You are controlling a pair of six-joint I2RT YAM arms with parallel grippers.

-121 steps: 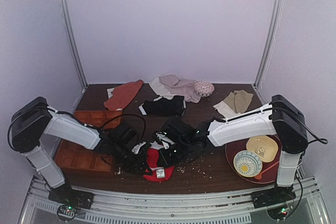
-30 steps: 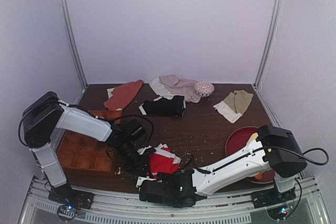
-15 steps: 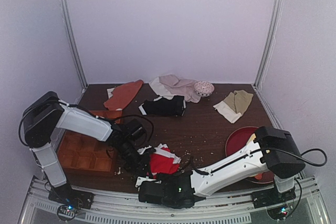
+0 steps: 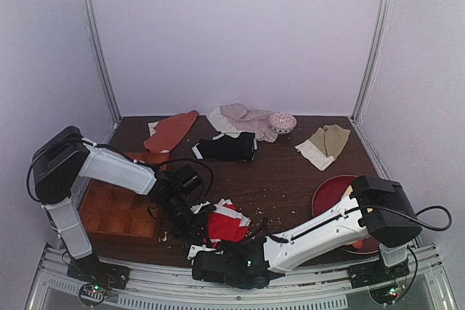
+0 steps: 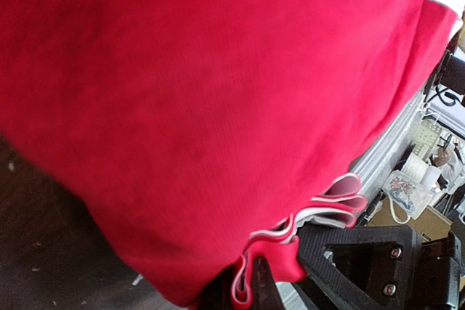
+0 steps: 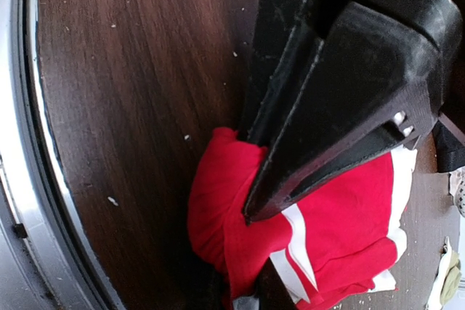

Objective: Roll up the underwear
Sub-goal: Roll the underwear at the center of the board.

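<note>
The red underwear (image 4: 224,224) with white stripes lies bunched on the dark wooden table near the front edge. My left gripper (image 4: 196,217) is at its left side and is shut on a folded red and white edge (image 5: 243,297); red fabric (image 5: 203,107) fills the left wrist view. My right gripper (image 4: 216,250) lies low at the near side of the bundle and is shut on its red edge (image 6: 243,292). In the right wrist view the underwear (image 6: 334,230) shows under the black fingers (image 6: 320,107) of the left gripper.
A brown compartment tray (image 4: 109,212) sits left. Black briefs (image 4: 227,147), a beige garment (image 4: 327,141), an orange cloth (image 4: 171,130), a pale cloth (image 4: 243,120) and a patterned bowl (image 4: 282,121) lie at the back. A red plate (image 4: 330,194) is right. The metal rail (image 6: 29,179) borders the front.
Since four seconds ago my right arm has swung down to the table's near edge, in front of the underwear. Over the last second both arms and the bundle have barely moved.
</note>
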